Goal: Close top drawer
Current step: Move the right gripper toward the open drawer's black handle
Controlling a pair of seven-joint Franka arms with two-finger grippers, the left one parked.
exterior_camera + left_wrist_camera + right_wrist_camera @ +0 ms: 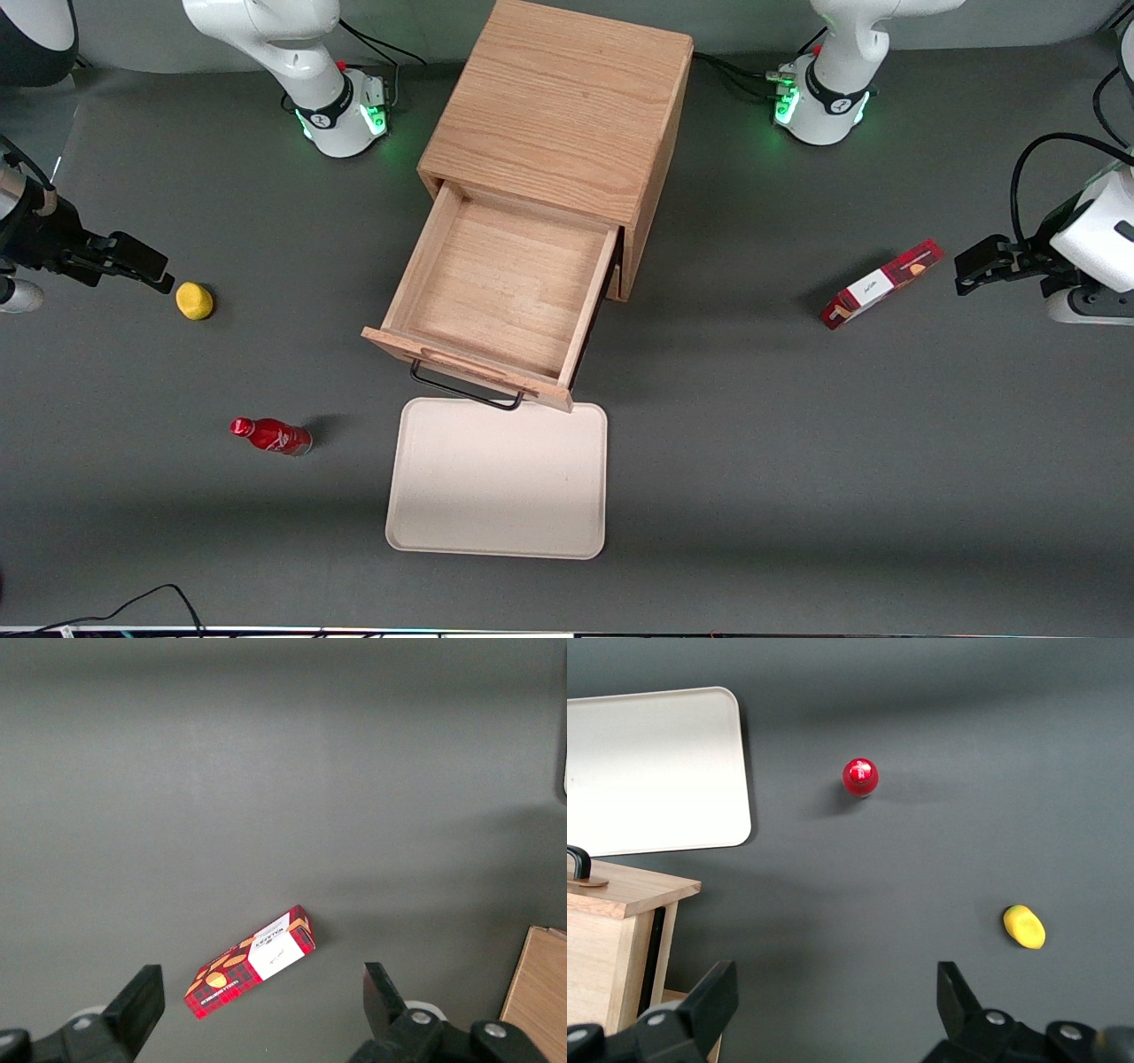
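Gripper [151, 270]: black two-finger tool at the working arm's end of the table, raised over bare tabletop just beside the lemon; in the right wrist view its fingers [700, 1005] stand wide apart with nothing between them.
Lemon [194, 300]: small, rounded, matte yellow lump on the mat; the right wrist view shows it too [1024, 927], as a slightly pointed oval.
Bottle [271, 436]: glossy red, slim, with a red cap, nearer the front camera than the lemon; the right wrist view looks down on its cap, so it reads as a red disc [859, 776].
Tray [498, 478]: flat, cream, matte, rounded corners, low rim; it lies on the table in front of the drawer, its edge just under the handle.
Top drawer [496, 288]: light oak with visible grain, a shallow rectangular box pulled far out of the cabinet, inside bare.
Drawer front: raised wooden strip and a black wire handle [465, 388]; the right wrist view catches only a corner of the front [620, 904].
Cabinet [558, 106]: boxy oak body with a smooth grained top, standing mid-table.
Table [797, 461]: dark grey, matte mat.
Carton [880, 284]: long red tartan box with a white label, toward the parked arm's end; the left wrist view alone shows its biscuit pictures [251, 961].
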